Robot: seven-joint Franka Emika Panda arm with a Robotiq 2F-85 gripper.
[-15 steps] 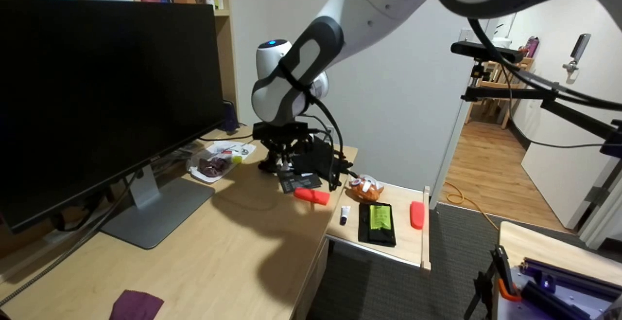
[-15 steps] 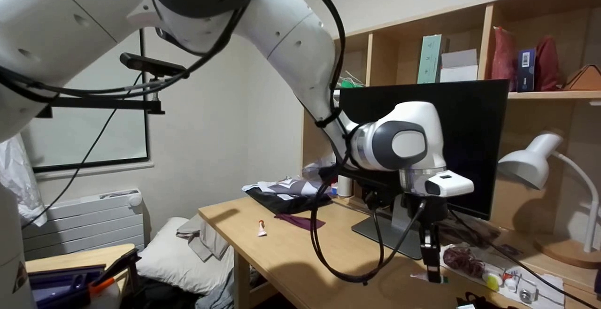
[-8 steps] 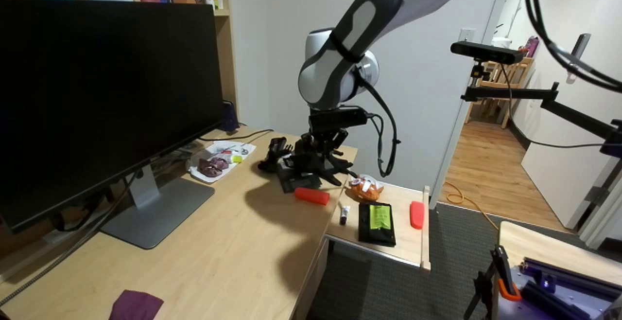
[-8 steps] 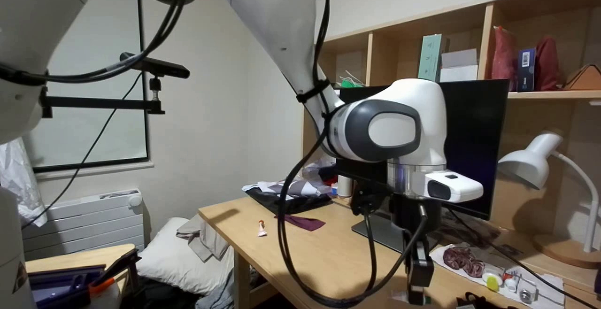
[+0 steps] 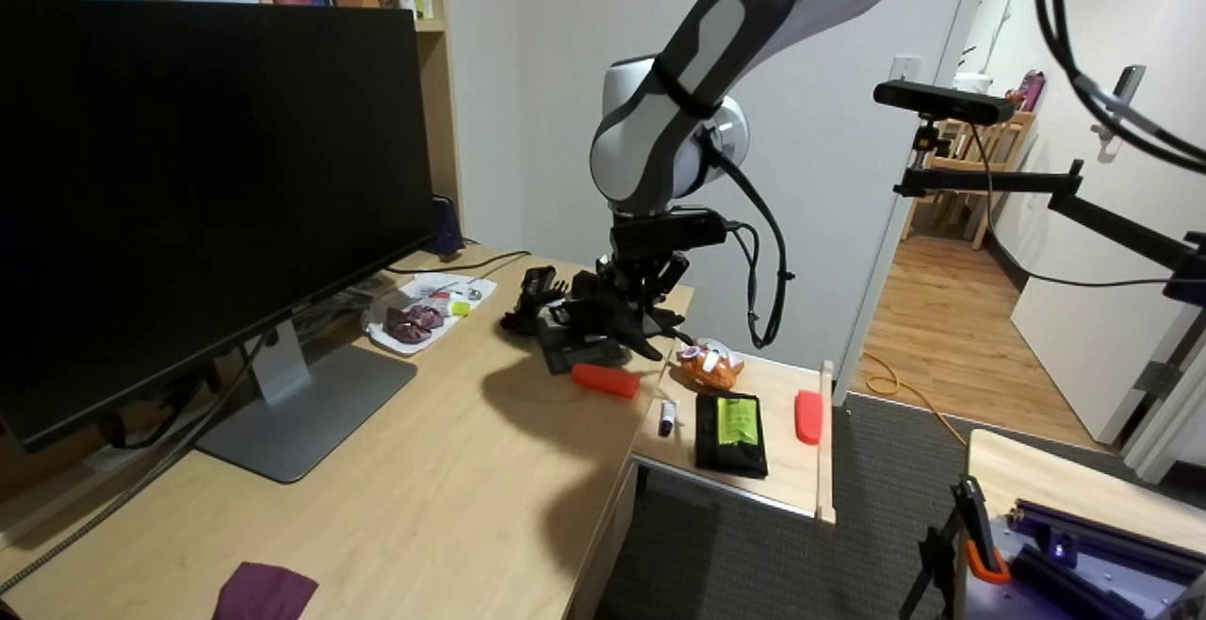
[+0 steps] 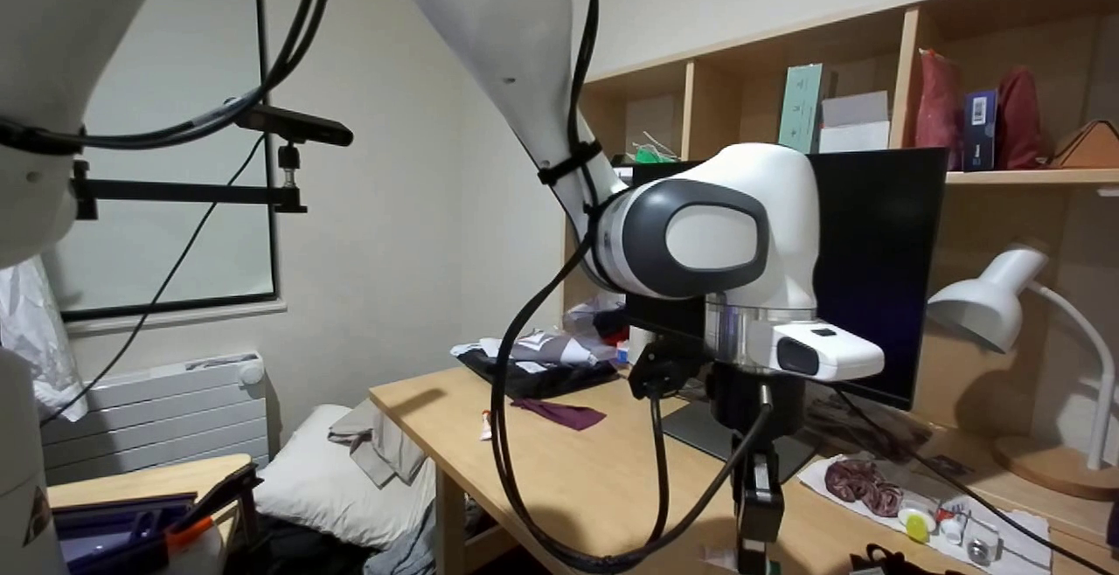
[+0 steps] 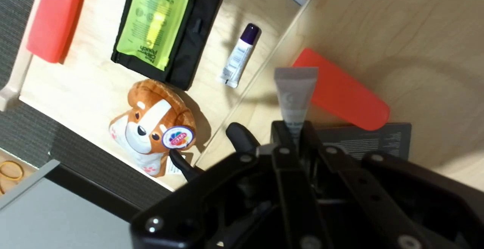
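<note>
Clutching a pale tube [image 7: 295, 94] near the wrist view's center, the gripper [image 7: 295, 132] occupied the lower frame; a green pouch [image 7: 153, 25] lay on a black case [image 7: 189, 48], upper left. In an exterior view, the upper-right shelf [image 6: 907, 59] held boxes [image 6: 800, 112].

Pale tube [image 7: 295, 90], lower end hidden in gripper [image 7: 294, 133], print too blurred to read, dark flat package [image 7: 382, 143], partly covered by red case [image 7: 344, 92], purple cloth [image 5: 264, 592], cut by bottom edge in an exterior view
</note>
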